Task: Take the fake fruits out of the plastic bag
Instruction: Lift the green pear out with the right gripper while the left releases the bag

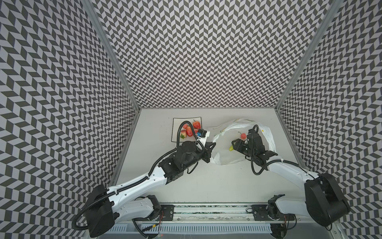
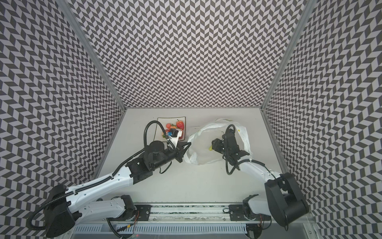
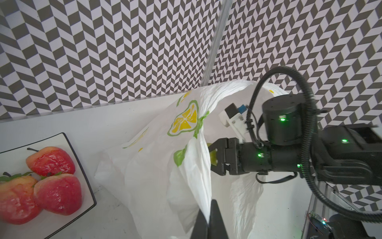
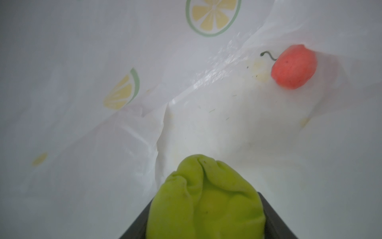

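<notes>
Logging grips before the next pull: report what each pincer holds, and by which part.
Left pincer pinches the plastic bag by a gathered edge of its mouth. Right pincer, inside the bag, squeezes the pear across its body.

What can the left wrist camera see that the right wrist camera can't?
Only the left wrist view: the plate with strawberries, the left gripper pinching the plastic bag, and the right gripper reaching in. Only the right wrist view: a cherry lying inside the bag. Both: the bag's lemon prints and the green pear between the right gripper's jaws.
</notes>
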